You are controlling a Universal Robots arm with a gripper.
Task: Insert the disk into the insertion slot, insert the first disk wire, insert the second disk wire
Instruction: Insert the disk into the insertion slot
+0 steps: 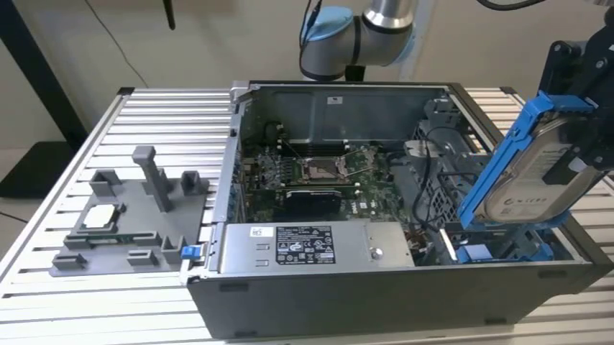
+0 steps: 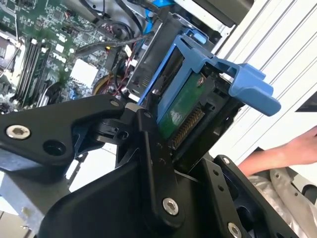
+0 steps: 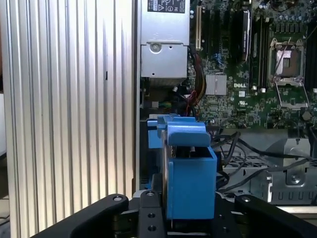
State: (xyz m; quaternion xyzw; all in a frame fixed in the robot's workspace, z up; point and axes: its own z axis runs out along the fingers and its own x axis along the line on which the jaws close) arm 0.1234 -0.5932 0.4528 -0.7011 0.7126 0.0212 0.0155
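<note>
My gripper [image 1: 568,159] is shut on the disk [image 1: 533,180], a silver drive with a white label in a blue caddy frame. The disk stands nearly upright and tilted, at the exterior view's right end of the open computer case. Its lower end is down at the grey sheet-metal drive cage [image 1: 443,208], where the insertion slot lies; the slot's mouth is hidden behind the disk. Both wrist views show the disk [image 2: 181,111] [image 3: 190,183] clamped between the black fingers [image 2: 148,148] of the gripper [image 3: 190,220]. Loose black cables [image 1: 427,172] run beside the cage.
The case holds a motherboard [image 1: 317,172] and a grey power-supply box [image 1: 317,248] along its front. A grey fixture [image 1: 134,215] with small parts stands on the slatted table [image 1: 57,287] at the exterior view's left. A person's arm shows past the table's edge.
</note>
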